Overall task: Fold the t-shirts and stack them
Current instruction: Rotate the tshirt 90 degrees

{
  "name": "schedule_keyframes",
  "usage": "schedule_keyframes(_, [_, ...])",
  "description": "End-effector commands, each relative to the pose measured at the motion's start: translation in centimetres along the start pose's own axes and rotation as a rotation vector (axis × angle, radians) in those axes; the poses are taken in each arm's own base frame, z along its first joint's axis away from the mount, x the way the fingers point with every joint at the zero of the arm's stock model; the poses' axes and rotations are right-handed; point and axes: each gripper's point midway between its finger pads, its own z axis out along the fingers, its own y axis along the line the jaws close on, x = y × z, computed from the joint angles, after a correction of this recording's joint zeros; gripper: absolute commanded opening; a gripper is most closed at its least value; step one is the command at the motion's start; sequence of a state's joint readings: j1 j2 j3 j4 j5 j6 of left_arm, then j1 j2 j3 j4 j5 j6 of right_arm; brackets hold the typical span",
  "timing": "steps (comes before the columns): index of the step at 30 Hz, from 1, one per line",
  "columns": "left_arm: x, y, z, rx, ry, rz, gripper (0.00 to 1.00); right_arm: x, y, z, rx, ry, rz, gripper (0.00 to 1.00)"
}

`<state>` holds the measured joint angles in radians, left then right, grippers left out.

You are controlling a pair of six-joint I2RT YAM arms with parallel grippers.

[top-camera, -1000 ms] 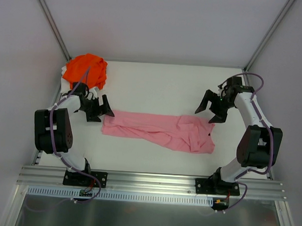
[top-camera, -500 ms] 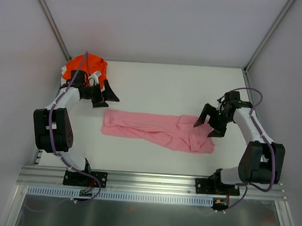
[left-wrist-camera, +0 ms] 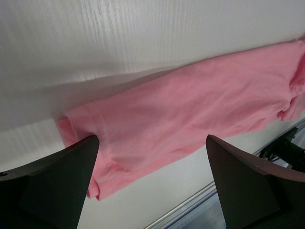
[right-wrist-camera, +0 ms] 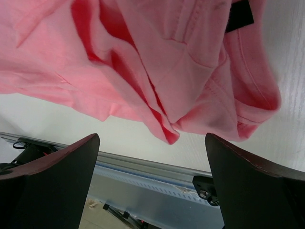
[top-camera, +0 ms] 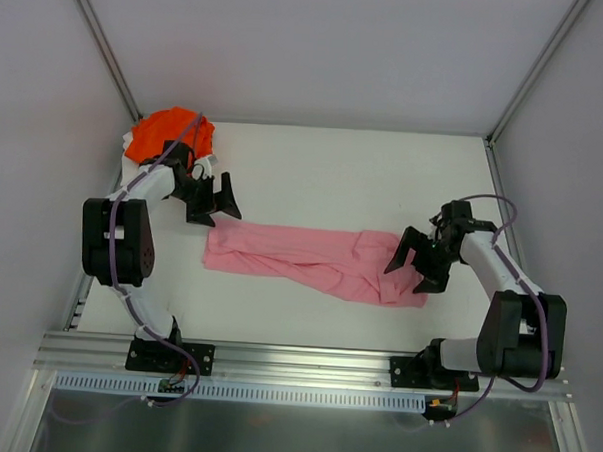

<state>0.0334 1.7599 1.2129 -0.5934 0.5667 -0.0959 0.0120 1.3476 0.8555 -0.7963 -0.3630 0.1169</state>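
There are two shirts and two grippers on the white table (top-camera: 334, 172). The pink shirt (top-camera: 315, 264) lies in a long, wrinkled strip running left to right across the middle, closer to the near edge than the far one. Its right end is bunched into folds. The orange shirt (top-camera: 165, 132) sits crumpled in the far-left corner, well apart from the pink one.

The left gripper (top-camera: 222, 205) is spread wide and empty, just above the far-left end of the pink strip. Half a second ago it was farther back, beside the orange heap, so it has swung toward the pink cloth. The right gripper (top-camera: 413, 269) is also spread wide and holds nothing, over the bunched right end. It has moved toward the near edge since the earlier frame, from just off the cloth to above it. Whether either gripper's fingertips touch the fabric is hard to tell from these views. Neither shirt appears to have shifted.
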Motion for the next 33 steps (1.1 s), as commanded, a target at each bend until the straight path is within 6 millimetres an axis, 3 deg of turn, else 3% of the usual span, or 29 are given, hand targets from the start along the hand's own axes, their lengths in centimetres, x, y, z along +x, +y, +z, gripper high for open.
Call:
schedule_keyframes(1, [-0.7,-0.9,1.0,0.036,0.052,0.024,0.99,0.2,-0.4,0.7,0.011,-0.011,0.022,0.99])
schedule_keyframes(8, [0.0,-1.8,3.1,0.057,0.119,0.026,0.99,-0.6,-0.4,1.9,0.01,0.007,0.028,0.99])
schedule_keyframes(13, [1.3,-0.9,4.3,0.005,0.16,0.021,0.98,-2.2,0.0,2.4,0.013,0.023,0.009,0.99])
schedule_keyframes(19, [2.5,0.8,4.0,-0.099,0.196,0.023,0.99,-3.5,0.3,2.9,0.015,0.024,-0.001,0.99])
schedule_keyframes(25, [3.1,1.1,3.7,-0.115,0.205,0.023,0.99,-4.7,0.1,3.7,0.031,0.019,-0.012,0.99])
schedule_keyframes(33, [4.5,0.9,2.9,-0.113,0.222,0.012,0.99,-9.5,1.8,4.6,0.02,-0.005,-0.027,0.99])
